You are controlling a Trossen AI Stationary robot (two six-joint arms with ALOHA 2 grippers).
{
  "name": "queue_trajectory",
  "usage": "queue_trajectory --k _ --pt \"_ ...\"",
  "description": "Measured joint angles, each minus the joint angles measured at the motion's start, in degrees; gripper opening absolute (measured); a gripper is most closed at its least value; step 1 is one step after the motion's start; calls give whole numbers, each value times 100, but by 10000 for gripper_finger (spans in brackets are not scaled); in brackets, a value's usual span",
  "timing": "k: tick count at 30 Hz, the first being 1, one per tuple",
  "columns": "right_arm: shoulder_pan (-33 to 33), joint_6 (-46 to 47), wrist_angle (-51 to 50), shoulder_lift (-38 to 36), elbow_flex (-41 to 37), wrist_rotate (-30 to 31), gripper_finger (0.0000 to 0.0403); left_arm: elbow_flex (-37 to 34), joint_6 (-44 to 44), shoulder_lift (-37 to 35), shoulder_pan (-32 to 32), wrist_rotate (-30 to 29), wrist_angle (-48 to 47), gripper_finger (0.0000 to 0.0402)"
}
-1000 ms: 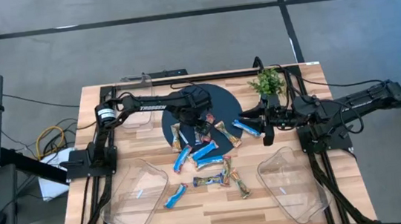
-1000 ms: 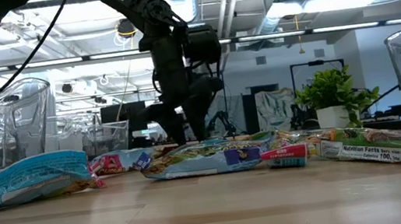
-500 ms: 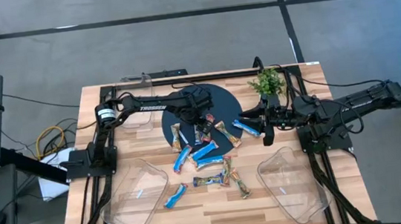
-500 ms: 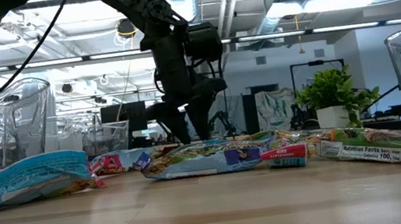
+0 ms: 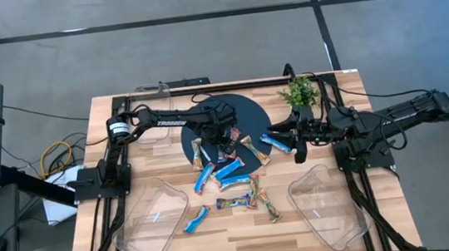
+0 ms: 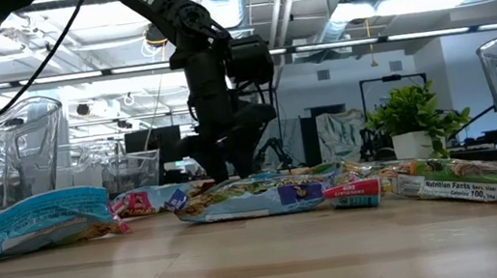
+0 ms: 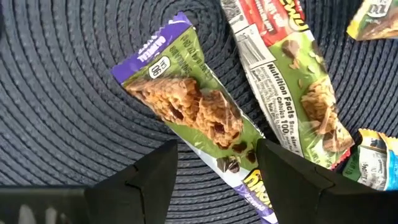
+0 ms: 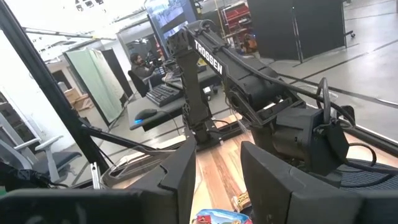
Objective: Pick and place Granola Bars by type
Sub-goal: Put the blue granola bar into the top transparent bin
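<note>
With my left end effector (image 7: pixel 214 180) about half open right over a green bar (image 7: pixel 199 118) on the dark mat (image 7: pixel 62 106) — nothing pinched yet — my right end effector (image 8: pixel 217 180) waits half-parted, other bars (image 5: pixel 231 183) scattered mid-table (image 5: pixel 384 209).

Two matte-black jointed arms with white TROSSEN lettering, black cables and flat dark fingers (image 7: pixel 143 186).
</note>
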Motion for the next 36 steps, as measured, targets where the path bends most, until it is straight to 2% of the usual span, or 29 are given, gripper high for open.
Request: queue_trajectory --k 4,7,16,26,36 --pt "0 0 2 0 0 1 121 -6 201 0 -2 0 70 211" --pt "0 0 2 0 0 1 120 -6 297 0 -2 4 78 194" --pt "0 0 2 0 0 1 120 -6 525 0 -4 10 86 92" --pt "0 0 2 0 0 1 120 26 989 -4 -2 -8 37 9" --pt "0 0 4 0 -2 4 120 545 1391 -21 2 -42 -483 1"
